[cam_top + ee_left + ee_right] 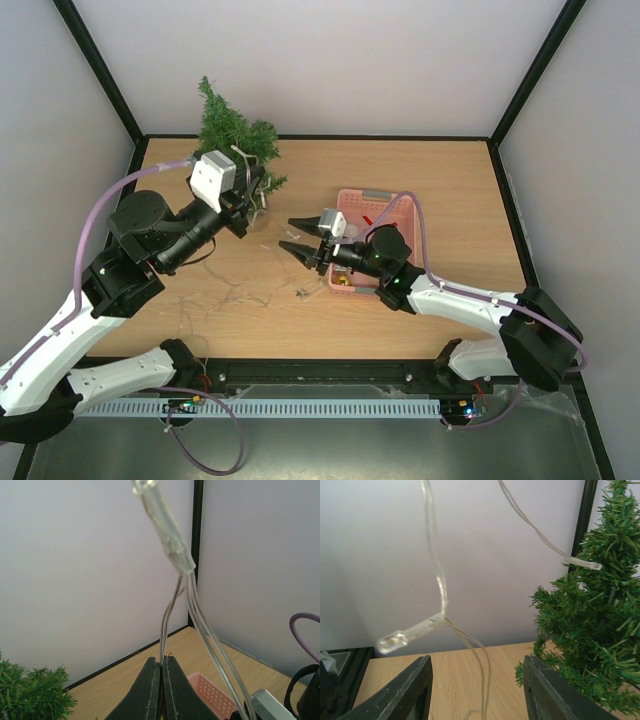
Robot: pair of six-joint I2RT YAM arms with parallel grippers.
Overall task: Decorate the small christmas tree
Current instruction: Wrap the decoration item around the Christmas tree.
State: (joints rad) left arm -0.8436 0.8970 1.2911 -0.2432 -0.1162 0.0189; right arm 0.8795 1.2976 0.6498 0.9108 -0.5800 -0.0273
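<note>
tree (232, 128) x1, basket (345, 200) x1, light wire (407, 635) x1

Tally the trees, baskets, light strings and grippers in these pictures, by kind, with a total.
small christmas tree: 1
pink basket: 1
light string: 1
grippers: 2 (left gripper, right gripper)
Total: 5

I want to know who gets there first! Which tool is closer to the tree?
Left. The left tool, pinching a light wire, sits just beside the tree's bottom; the right tool is farther off, toward the basket.
</note>
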